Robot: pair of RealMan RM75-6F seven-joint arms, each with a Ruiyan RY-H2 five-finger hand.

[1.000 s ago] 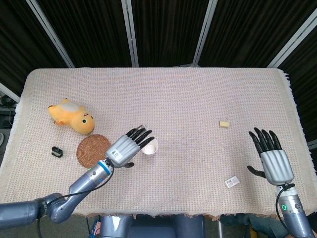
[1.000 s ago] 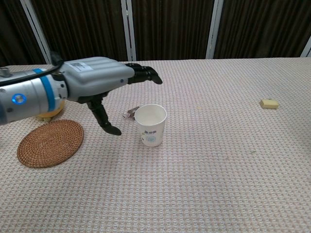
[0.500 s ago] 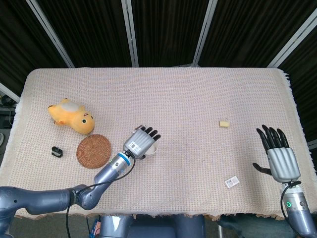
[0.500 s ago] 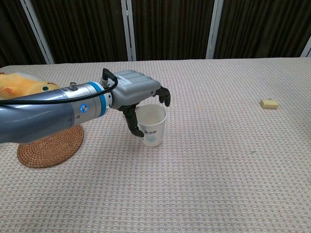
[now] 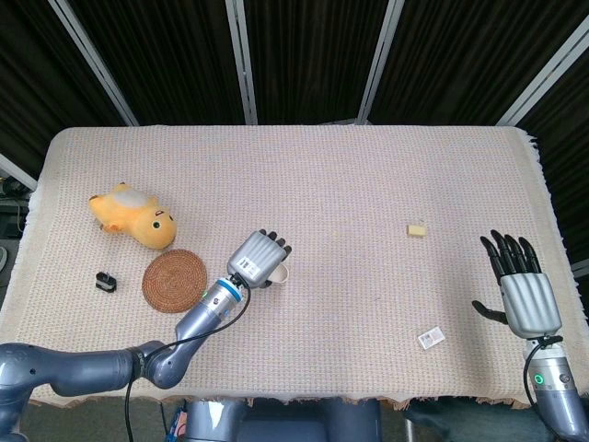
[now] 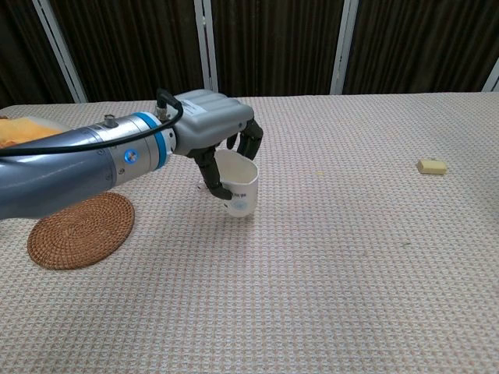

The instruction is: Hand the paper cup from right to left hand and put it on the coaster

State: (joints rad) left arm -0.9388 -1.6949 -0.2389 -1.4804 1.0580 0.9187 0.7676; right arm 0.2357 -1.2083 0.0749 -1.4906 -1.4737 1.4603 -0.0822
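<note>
My left hand [image 6: 212, 125] grips the white paper cup [image 6: 238, 187] by its rim, fingers curled over the top, and the cup is tilted and lifted slightly off the cloth. From the head view the left hand [image 5: 258, 260] covers most of the cup [image 5: 279, 274]. The round woven coaster [image 5: 173, 280] lies on the table just left of that hand, bare; the chest view shows the coaster [image 6: 81, 228] below the forearm. My right hand [image 5: 525, 293] hovers open with fingers spread at the table's right front corner, far from the cup.
A yellow plush toy [image 5: 133, 216] lies behind the coaster. A small black clip [image 5: 106, 282] sits to its left. A tan block [image 5: 417, 230] and a small white card [image 5: 430, 339] lie on the right side. The table is covered by a beige woven cloth [image 5: 350, 184].
My left hand dropped onto the cup, closed its fingers over the rim, then tilted and raised it a little. The right hand drew back toward the table's right edge.
</note>
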